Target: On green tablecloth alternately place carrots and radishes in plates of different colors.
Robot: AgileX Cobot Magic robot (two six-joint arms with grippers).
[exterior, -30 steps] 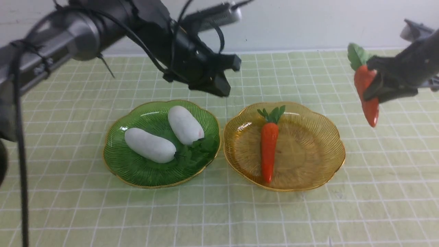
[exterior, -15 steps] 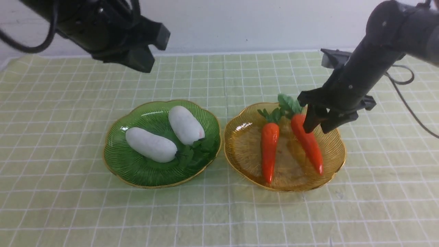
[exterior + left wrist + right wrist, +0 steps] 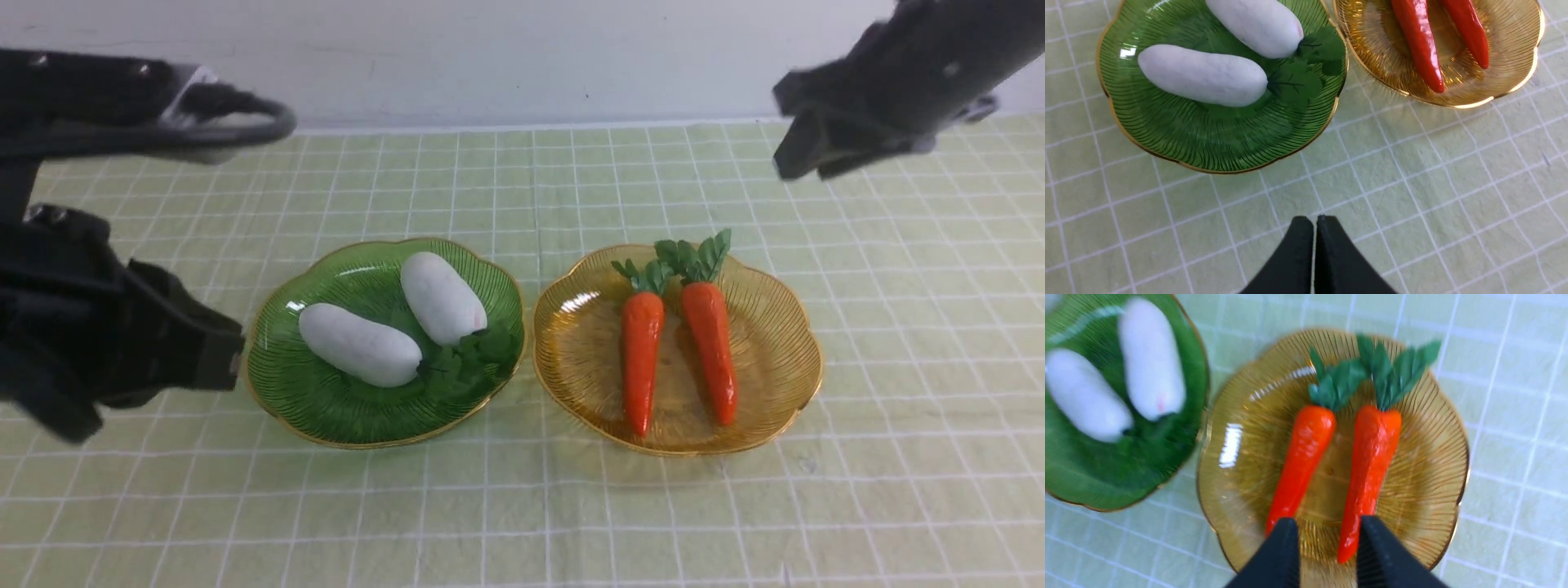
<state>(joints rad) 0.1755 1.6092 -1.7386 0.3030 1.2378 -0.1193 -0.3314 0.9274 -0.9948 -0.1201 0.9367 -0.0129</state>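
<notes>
Both radishes (image 3: 360,345) in green plate (image 3: 384,425), 9 o'clock of amber plate (image 3: 694,441); both carrots (image 3: 642,359) in amber. Left fingers (image 3: 1315,222) closed, right fingers (image 3: 1372,539) parted, empty.

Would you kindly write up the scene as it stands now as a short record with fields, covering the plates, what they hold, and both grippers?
green plate: two white radishes, leafy ends toward the amber plate
amber plate: two orange-red carrots, side by side, leaves meeting
surface: green tablecloth with white grid lines
left gripper: shut, holding nothing
right gripper: slightly open, empty, raised clear of the carrots
sorting: each kind on its own plate
</notes>
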